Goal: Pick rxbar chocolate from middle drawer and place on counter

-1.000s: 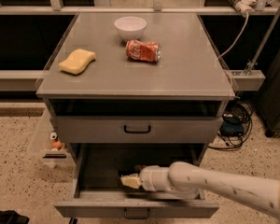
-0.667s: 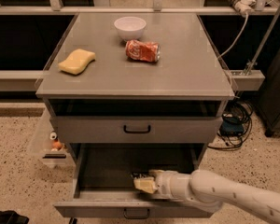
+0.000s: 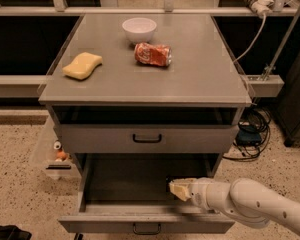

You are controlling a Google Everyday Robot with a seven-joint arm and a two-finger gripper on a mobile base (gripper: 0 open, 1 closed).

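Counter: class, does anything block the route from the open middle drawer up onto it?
The tool is inside the middle drawer, at its right. The closed drawer front and the counter rim lie above it, so the route runs outward, then up. On top, only the sponge, can and bowl, left and toward the back.

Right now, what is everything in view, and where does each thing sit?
counter: one, grey, cabinet top.
bowl: one, white, back of the counter.
soda can: one, red, crushed, on the counter before the bowl.
sponge: one, yellow, counter's left side.
upper drawer: one, grey, shut.
middle drawer: one, grey, pulled open, lowest.
cables: several, dark, floor at right.
arm: one, white, extends in from the right.
claw: one, pale, inside the middle drawer's right part.
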